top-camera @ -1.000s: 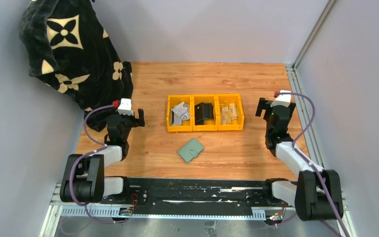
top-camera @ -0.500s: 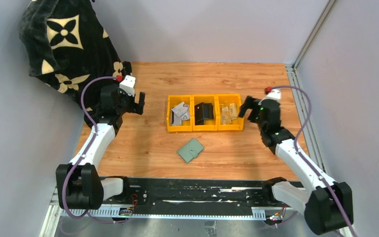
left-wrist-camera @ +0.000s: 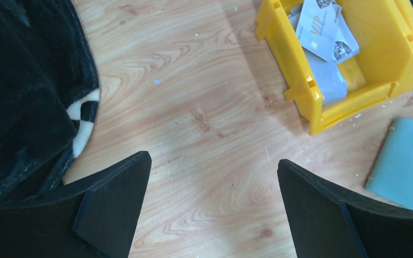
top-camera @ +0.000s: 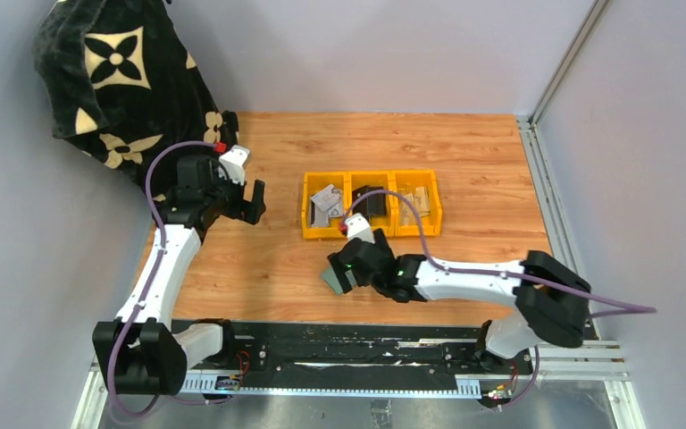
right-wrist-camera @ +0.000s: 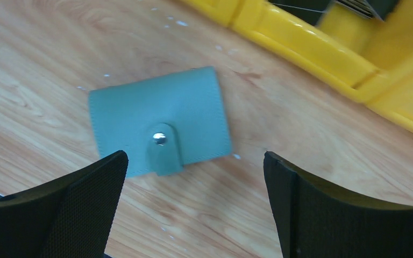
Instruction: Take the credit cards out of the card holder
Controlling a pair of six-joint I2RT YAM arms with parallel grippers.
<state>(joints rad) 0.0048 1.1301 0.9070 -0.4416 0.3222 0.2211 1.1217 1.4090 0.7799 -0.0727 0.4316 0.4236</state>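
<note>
Holder: small sage-green folding card holder (right-wrist-camera: pixel 160 121) lies flat on the wooden table (right-wrist-camera: pixel 43 54), closed, tab snapped, near the yellow plastic three-compartment bin (right-wrist-camera: pixel 301 48) | Right gripper (right-wrist-camera: pixel 194 161): jaws spread wide above the holder, gripping nothing | Left gripper (left-wrist-camera: pixel 213 161): jaws wide, empty, over bare wood beside the black patterned blanket (left-wrist-camera: pixel 21 80)

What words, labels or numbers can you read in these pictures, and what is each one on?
"VIP": on the pale card in the yellow bin, left wrist view.
Smaller print under it: too small to read.
Tan cards in the right-hand bin: print too blurred.
Card holder: no text, only a snap.
</note>
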